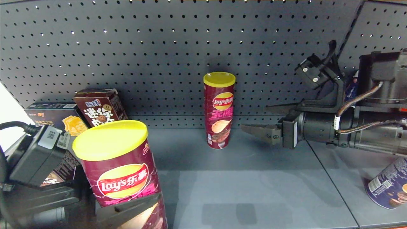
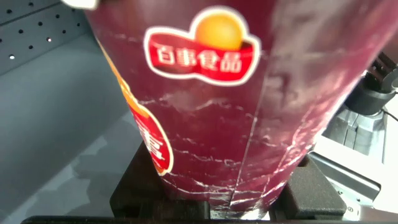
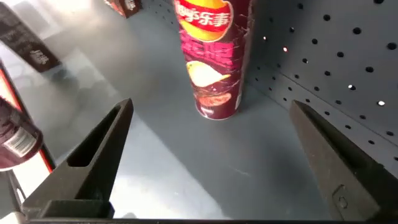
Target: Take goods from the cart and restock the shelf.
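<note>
A maroon chips can with a yellow lid stands upright at the back of the grey shelf, against the pegboard. My right gripper hangs open just to its right, fingers pointing at it and apart from it. In the right wrist view the can stands beyond the two spread fingers. My left gripper is shut on a second maroon chips can, held upright at the shelf's front left; its side is close to the left wrist camera.
Two dark snack boxes stand at the back left. A dark blue can stands upright on the neighbouring shelf panel at the right. Bare shelf floor stretches between the held can and the standing one.
</note>
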